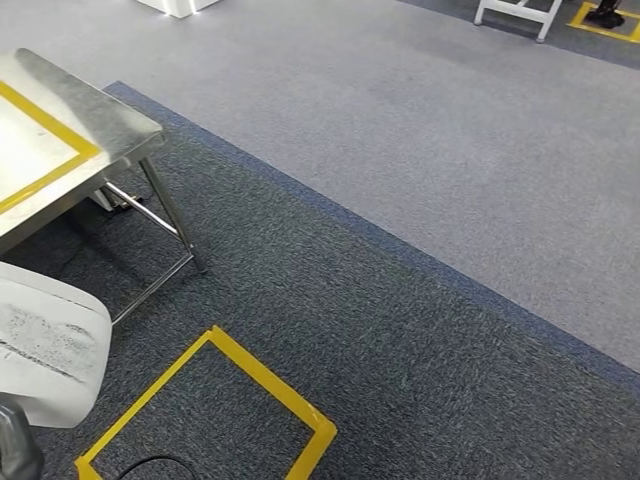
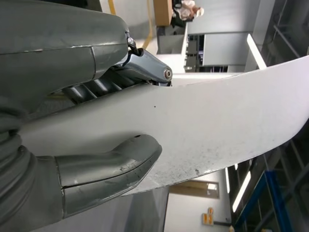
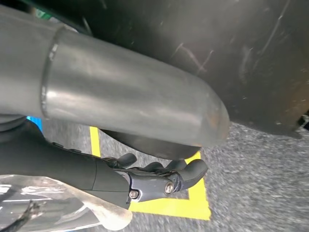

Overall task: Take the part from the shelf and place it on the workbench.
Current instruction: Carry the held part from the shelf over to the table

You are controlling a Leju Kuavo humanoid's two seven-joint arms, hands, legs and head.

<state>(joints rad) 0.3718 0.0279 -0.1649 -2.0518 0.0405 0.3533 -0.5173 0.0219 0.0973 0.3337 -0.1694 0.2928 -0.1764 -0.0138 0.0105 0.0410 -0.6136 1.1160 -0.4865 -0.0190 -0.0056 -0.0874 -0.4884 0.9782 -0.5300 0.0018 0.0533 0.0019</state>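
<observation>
The part [image 2: 218,121], a thin white curved sheet with grey scuff marks, is held in the left hand [image 2: 109,125]: in the left wrist view the thick grey thumb [image 2: 109,164] lies against one face and the darker fingers [image 2: 146,67] close on the other face, so the sheet is clamped between them and its long free end reaches away from the hand into the air. In the head view the same part [image 1: 49,340] shows at the lower left edge of the picture, above the dark carpet [image 1: 362,340] and near the steel surface [image 1: 90,115], but not touching it. This surface stands at the left, with a yellow tape line [image 1: 45,125] on its top, its corner pointing toward the middle, and thin metal legs [image 1: 170,215] going down to the carpet. On the carpet in front of it lies a yellow tape square [image 1: 249,375], just beside the legs. To the right the dark carpet ends in a straight diagonal edge, and a wide lighter grey floor [image 1: 453,130] opens behind it. The right hand [image 3: 160,179] hangs low over the carpet near a yellow tape corner [image 3: 189,205]; its dark fingers are curled inward and hold nothing.
</observation>
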